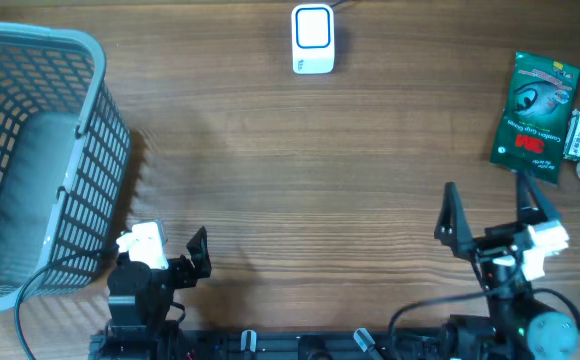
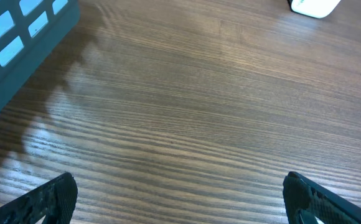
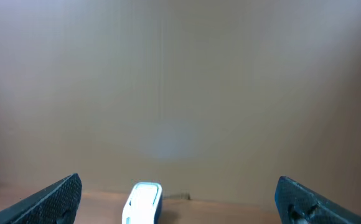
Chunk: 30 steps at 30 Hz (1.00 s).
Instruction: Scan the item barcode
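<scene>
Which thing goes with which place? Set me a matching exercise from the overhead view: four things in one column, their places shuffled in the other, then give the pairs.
Things
1. basket
2. scanner
3. green packet
4. right fingers

Places
A. far edge of the table, in the middle
B. near edge, right side, spread open
C. left end, standing upright
D. right end, lying flat

Pairs: 1-C, 2-A, 3-D, 4-B
</scene>
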### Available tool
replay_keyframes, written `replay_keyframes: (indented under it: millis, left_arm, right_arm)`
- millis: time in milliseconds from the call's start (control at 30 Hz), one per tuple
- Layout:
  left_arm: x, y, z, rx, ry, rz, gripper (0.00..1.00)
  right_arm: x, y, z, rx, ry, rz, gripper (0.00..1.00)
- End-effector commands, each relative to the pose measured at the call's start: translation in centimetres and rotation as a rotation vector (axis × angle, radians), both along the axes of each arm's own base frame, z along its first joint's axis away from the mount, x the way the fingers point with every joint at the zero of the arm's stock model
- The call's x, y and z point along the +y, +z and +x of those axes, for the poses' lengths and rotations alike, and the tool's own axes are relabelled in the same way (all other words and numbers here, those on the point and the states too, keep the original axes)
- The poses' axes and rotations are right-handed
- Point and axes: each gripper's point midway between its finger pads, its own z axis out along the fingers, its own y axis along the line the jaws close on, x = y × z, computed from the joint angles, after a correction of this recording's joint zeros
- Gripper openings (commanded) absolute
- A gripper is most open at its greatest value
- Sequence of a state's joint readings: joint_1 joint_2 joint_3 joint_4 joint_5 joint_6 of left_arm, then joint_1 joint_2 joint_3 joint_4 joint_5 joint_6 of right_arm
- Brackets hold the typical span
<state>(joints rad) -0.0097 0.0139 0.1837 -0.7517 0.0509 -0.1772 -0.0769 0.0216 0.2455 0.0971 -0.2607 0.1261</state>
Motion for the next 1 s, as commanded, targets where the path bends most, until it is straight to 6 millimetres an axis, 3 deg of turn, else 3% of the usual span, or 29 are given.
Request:
replay_keyframes:
  millis: [0,167,433,967]
  left_arm:
    - [0.0,0.1,0.1,-0.009,-0.006,0.008,1.0]
    - [0.0,0.1,0.1,-0.009,-0.005,0.008,1.0]
    - [0.0,0.1,0.1,-0.009,-0.005,0.008,1.0]
    - [0.1,0.2,0.1,-0.013,-0.003,0.01,1.0]
  right_arm:
    - [-0.7,-2.2,0.9,0.028,-0.038,0.036,1.0]
    - [-1.2,-7.0,2.5,0.117,-0.07,0.047,1.0]
    - [-1.3,-13.0,3.4,0.308,-0.077,0.048,1.0]
    - [-1.4,-13.1,3.4,0.313,-0.079,0.049,1.0]
